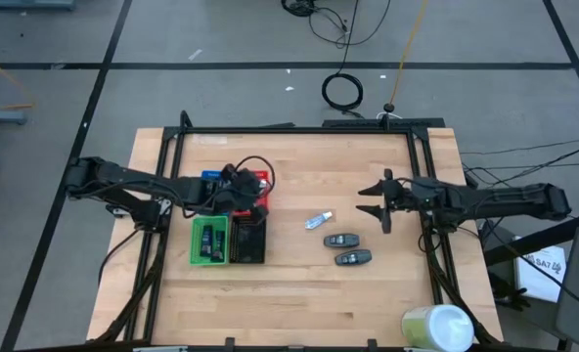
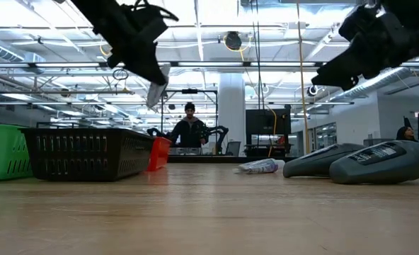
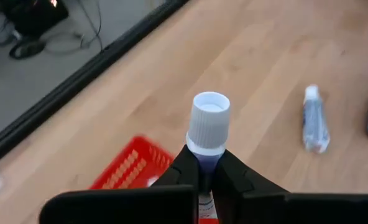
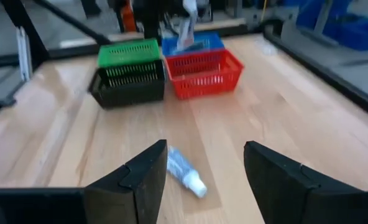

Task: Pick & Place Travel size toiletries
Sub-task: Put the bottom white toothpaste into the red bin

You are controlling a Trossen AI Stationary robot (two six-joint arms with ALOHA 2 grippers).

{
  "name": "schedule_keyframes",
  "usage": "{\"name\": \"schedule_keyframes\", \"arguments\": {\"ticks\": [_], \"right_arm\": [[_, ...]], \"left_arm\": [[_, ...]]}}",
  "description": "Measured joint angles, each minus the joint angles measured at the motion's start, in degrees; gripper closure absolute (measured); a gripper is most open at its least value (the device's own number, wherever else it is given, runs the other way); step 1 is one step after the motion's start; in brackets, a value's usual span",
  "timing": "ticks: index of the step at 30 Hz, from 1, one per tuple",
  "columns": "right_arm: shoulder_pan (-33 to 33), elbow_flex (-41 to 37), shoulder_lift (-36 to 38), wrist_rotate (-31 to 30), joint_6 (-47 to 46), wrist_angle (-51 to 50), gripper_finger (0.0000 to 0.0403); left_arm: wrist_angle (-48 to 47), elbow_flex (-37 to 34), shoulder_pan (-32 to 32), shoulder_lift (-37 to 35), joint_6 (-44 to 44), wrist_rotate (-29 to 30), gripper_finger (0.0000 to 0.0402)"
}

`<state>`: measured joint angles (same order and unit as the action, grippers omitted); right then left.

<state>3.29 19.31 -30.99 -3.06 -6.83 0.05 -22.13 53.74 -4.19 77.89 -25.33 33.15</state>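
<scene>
Left gripper [image 3: 204, 177]: over the red tray [image 4: 204, 73], fingers pinched tight on a small white-capped tube [image 3: 207, 127], cap pointing up; in the low view the tube [image 2: 157, 88] hangs in the air, clear of the trays.
Right gripper [image 4: 202, 177]: hovering off the table on the right side, fingers half open, nothing between them.
Loose tube [image 1: 318, 220]: pale blue-white, lying flat on the wood near table centre, between the trays and the right gripper (cap end toward the right wrist camera).
Dark packs [image 1: 341, 240]: two oblong grey-black ones, lying just beside each other right of the loose tube; second one [image 1: 353, 258] a little nearer the front edge.
Trays: blue tray [image 4: 193, 42] and red at the back, green tray [image 1: 208, 241] and black tray [image 1: 247, 240] in front, all four clustered left of centre; green one holds a few small dark items (too small to identify).
Big cylinder [image 1: 438, 328]: pale green-white, front right corner.
Table [image 1: 299, 293]: light wood.
</scene>
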Motion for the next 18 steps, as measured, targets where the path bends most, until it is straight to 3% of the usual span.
{"name": "schedule_keyframes", "arguments": {"ticks": [11,18], "right_arm": [[0.0,-7.9,13.6,3.2,1.5,7.0,0.0202],[0.0,-9.4,18.6,3.2,1.6,6.8,0.0202]], "left_arm": [[-10.2,0.0,0.4,0.0,-10.3,0.2,0.0397],[-10.3,-3.3,1.9,0.0,-14.1,2.4,0.0396]]}}
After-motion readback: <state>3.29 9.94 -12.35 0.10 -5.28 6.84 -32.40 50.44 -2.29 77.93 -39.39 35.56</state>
